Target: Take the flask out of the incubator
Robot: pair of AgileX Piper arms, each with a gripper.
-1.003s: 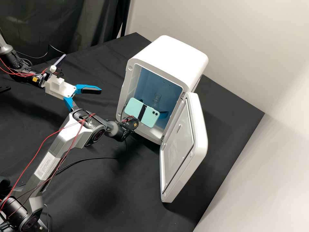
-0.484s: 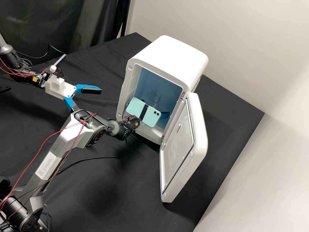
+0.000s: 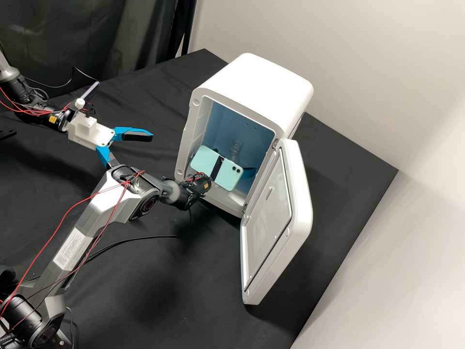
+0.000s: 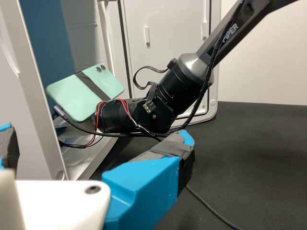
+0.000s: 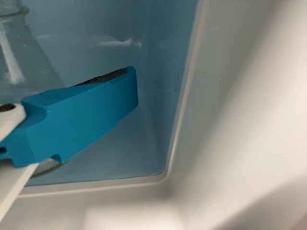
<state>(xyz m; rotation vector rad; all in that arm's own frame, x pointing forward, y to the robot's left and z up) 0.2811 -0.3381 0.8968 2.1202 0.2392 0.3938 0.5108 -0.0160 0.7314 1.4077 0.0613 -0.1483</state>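
Flask (image 3: pixel 236 149) stands inside the incubator (image 3: pixel 256 92) with the right gripper (image 3: pixel 246 169) beside its base, closure undeterminable, and the left gripper (image 3: pixel 118 144) hangs open and empty; an off-centre pinch risks toppling the glass against the wall.

Soft light falls from above in the high view: the white incubator (image 3: pixel 261 92) top shines bright mid-frame, while the black bench (image 3: pixel 160 291) soaks it up. The wall (image 3: pixel 368 58) at upper right is unevenly lit.
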